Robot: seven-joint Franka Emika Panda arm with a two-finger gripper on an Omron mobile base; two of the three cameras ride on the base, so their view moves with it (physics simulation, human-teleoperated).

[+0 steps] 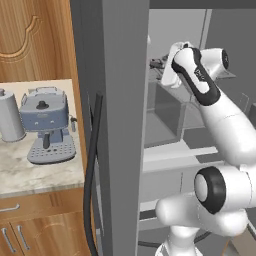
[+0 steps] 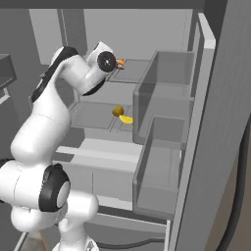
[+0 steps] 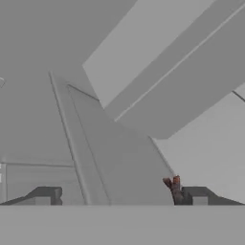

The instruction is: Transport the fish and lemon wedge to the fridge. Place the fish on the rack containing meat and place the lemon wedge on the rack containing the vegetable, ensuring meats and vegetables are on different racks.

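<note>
My arm reaches into the open fridge (image 2: 147, 29) at the level of the upper rack (image 2: 135, 68). My gripper (image 3: 119, 196) is open, its fingertips (image 3: 196, 195) wide apart over the rack with nothing between them. A small reddish-brown bit (image 3: 173, 185) lies just by the right fingertip. In the right base view the orange-tan meat (image 2: 120, 62) sits on the upper rack right beside my hand. A dark slim shape, apparently the fish (image 1: 157, 63), lies on that rack just past the hand. One rack lower, the lemon wedge (image 2: 126, 119) rests next to the round yellow-brown vegetable (image 2: 117, 111).
The fridge door's grey bins (image 2: 162, 127) stand close on the right of the arm. The other door's edge (image 1: 125, 110) rises on the left. Beyond it, a blue-grey coffee machine (image 1: 46, 125) and a steel canister (image 1: 10, 115) sit on a marble counter (image 1: 40, 175).
</note>
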